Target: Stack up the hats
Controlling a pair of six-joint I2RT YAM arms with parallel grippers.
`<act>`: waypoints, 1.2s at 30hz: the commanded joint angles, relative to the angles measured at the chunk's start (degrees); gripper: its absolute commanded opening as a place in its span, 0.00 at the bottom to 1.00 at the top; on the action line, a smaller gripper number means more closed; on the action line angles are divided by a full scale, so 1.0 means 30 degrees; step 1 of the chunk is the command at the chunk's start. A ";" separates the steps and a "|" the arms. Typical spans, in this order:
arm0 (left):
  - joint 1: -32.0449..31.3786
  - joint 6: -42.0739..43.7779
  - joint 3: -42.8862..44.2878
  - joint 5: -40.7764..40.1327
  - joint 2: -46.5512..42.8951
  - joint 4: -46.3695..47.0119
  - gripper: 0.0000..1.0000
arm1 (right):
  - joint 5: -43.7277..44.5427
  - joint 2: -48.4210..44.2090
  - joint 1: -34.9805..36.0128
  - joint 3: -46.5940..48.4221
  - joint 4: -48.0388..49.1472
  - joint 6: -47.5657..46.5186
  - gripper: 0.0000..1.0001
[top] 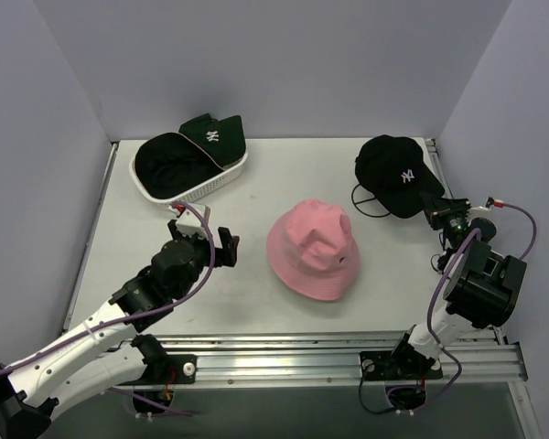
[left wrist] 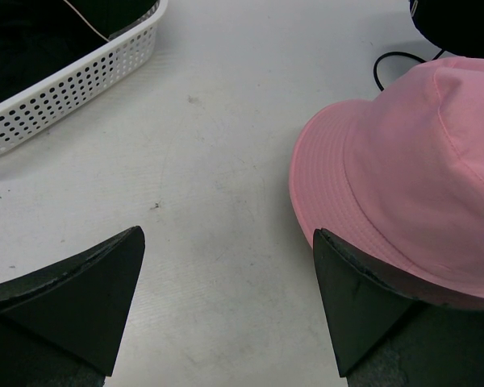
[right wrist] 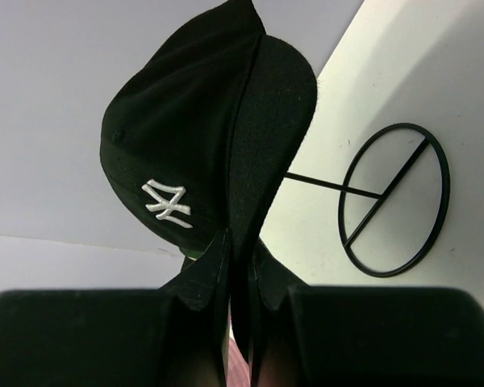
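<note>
Although the overhead view leaves the pinch unclear, the right wrist camera shows the right gripper [right wrist: 240, 242] clenched on the brim of the black cap [right wrist: 194, 121], a wire ring [right wrist: 395, 200] lying beyond its fingertips. Stretched high over the table [left wrist: 226, 121], the left gripper [left wrist: 227, 234] gapes empty, the pink bucket hat [left wrist: 403, 161] just beside one finger.

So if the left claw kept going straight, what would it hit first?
The left gripper would probably meet bare table, between basket and pink hat; one finger might brush the hat's brim, depth unclear.
</note>
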 commanded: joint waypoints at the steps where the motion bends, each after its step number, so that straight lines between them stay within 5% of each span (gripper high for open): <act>1: -0.0147 0.0197 0.0445 -0.0192 -0.0166 0.0905 0.94 | 0.0493 0.0952 0.0091 0.0194 -0.0322 0.0058 0.00; 21: -0.0440 0.0402 0.0445 -0.0484 -0.0283 0.0846 0.94 | 0.0142 0.3943 0.0092 -0.0304 0.5245 0.3603 0.00; 32: -0.0587 0.0519 0.0416 -0.1011 -0.0196 0.0847 0.94 | 0.0054 0.1631 -0.0931 -0.1065 0.4166 0.3752 0.44; 36: -0.0674 0.0607 0.0416 -0.1246 0.0097 0.0935 0.94 | 0.0081 -0.0534 -0.1372 -0.0715 -0.1305 0.1004 0.54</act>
